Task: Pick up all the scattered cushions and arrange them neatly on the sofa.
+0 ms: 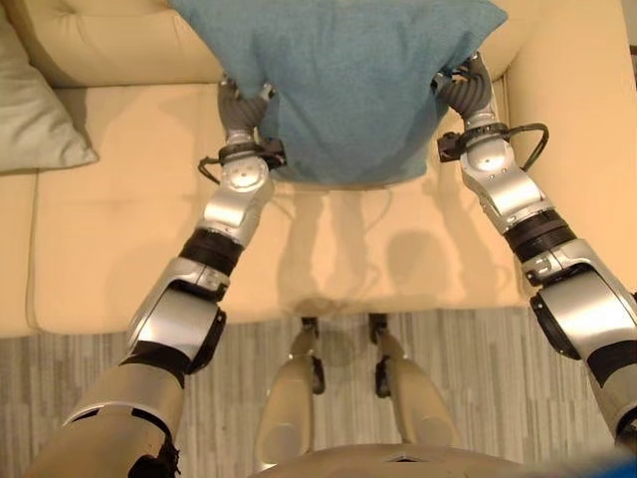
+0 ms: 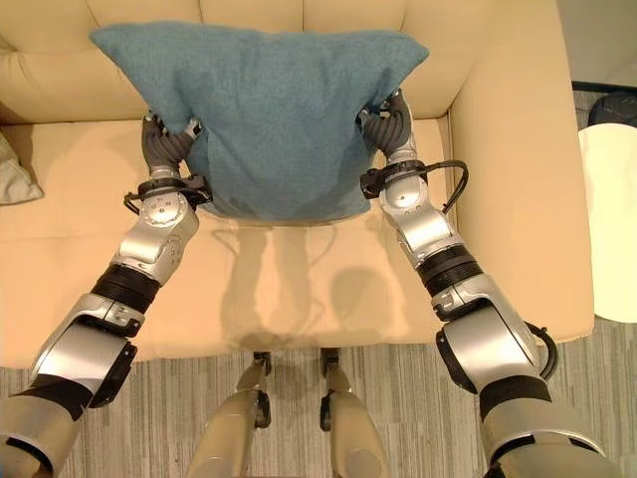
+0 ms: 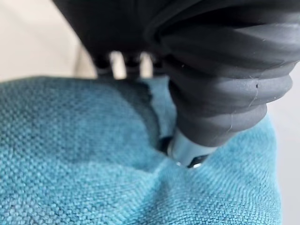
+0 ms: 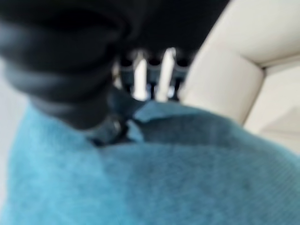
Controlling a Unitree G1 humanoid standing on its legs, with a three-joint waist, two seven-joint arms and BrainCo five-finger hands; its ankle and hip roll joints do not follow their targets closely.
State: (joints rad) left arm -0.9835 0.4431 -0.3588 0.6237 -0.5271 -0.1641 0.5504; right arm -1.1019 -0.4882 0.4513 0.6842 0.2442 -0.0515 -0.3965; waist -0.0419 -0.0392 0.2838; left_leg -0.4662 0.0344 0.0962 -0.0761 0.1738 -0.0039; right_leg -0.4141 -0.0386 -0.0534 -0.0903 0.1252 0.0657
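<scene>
A teal cushion (image 2: 269,110) stands between the robot's two hands on the seat of a cream sofa (image 2: 299,269), its upper edge level with the tufted backrest and its lower edge resting on the seat, where its shadow falls. The left hand (image 2: 164,144) grasps the cushion's left side, and the left wrist view shows the thumb (image 3: 187,152) pressed into the woven fabric, puckering it, with the silver fingers (image 3: 117,63) curled over the cloth's edge. The right hand (image 2: 390,124) grips the opposite side near the sofa's right armrest (image 2: 508,179); in the right wrist view its fingers (image 4: 164,75) close over a fold of the teal fabric beside the thumb. A pale grey-green cushion (image 1: 35,105) lies on the sofa at the far left, well apart from the held one. Grey wood-grain floor (image 2: 398,408) runs in front of the sofa
</scene>
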